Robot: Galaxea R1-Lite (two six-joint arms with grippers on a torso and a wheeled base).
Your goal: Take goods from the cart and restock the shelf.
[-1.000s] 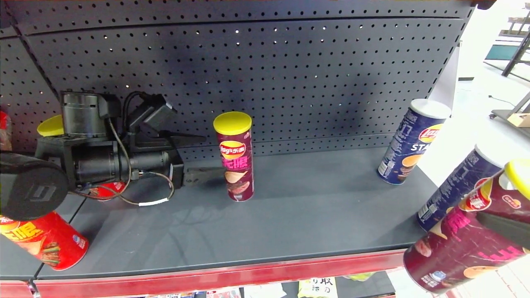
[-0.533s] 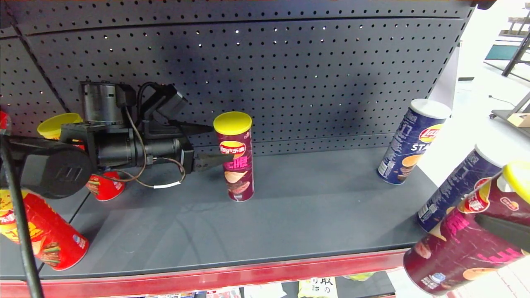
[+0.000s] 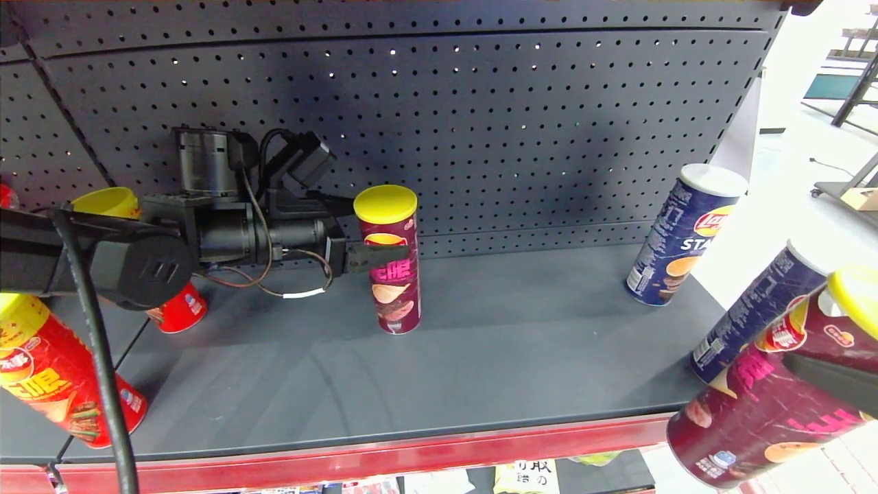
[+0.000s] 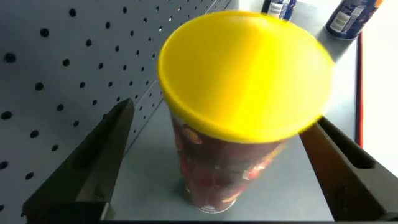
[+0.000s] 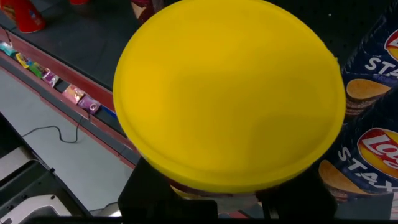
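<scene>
Left gripper (image 3: 383,241) is open, with the standing can (image 3: 394,288) between its jaws just under the lid, a gap on each side. Looks like a grasp: centre first, close gently, or the tall can tips. Right gripper (image 3: 820,384) is clamped on the second can (image 3: 741,412), beyond the shelf (image 3: 480,370) edge.

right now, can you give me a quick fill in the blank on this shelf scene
The left gripper straddles the standing maroon can with jaws ____. The right gripper holds a second maroon can whose lid is ____. The two cans at the right end of the shelf are ____.
Missing: open; yellow; blue.
</scene>
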